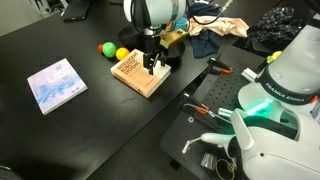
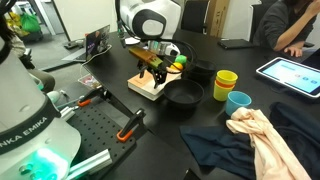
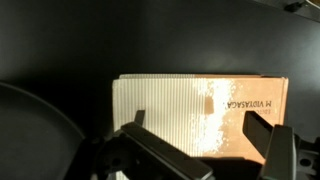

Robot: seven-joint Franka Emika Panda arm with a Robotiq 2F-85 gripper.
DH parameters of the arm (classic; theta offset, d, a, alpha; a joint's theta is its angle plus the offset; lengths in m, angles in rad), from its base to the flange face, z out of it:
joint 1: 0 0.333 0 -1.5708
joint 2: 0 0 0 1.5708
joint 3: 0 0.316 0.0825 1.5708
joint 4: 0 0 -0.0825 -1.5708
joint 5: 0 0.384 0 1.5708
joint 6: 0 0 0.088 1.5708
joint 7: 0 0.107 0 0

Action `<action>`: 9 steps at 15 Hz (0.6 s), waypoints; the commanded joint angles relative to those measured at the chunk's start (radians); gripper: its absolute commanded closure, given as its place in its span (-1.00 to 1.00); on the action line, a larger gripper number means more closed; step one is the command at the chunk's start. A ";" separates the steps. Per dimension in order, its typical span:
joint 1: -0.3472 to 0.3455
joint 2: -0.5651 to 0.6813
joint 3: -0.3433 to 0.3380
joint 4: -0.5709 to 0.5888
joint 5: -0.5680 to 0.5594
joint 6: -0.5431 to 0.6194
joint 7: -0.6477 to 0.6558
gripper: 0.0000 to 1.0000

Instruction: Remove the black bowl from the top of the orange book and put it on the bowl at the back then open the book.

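Office clutter rings a black bench [image 1: 95,120]: a person at a tablet [image 2: 290,72], heaped cloth [image 2: 262,135], a yellow cup [image 2: 226,82] and a blue cup [image 2: 238,102]. Toward the middle of the bench, away from its corners, lies the orange book [image 1: 138,74], flat and closed, with nothing resting on its cover. A black bowl [image 2: 183,95] sits just beside it; whether that is one bowl or two nested I cannot tell. The bowl step looks done, which leaves opening the book.

The tool [image 2: 155,66] hangs directly over the book, spread wide and holding nothing. In the wrist view its fingers [image 3: 133,135] rise from the lower edge of the picture over the face of the book. Whether the tips touch the cover I cannot tell.

The book is a thick block with an orange-brown cover and dark lettering. In the wrist view it shows a pale, finely lined face under glare, which I take to be a striped part of the front cover.

I judge the cover stiff and the whole book weighty enough to stay put, though it could skate on the smooth bench if pushed sideways. The cover lies flush on the pages, so there is little to pinch. The best hold is probably the free edge opposite the spine, one fingertip slipped under the lip near its middle and then swung up about the spine. Loose pages may lift along with it. Nothing here seems fragile.
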 commanded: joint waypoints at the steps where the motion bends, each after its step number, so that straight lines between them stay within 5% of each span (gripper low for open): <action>1: -0.008 -0.005 -0.030 -0.004 -0.109 0.027 0.041 -1.00; 9: -0.020 0.014 -0.087 -0.009 -0.233 0.071 0.104 -1.00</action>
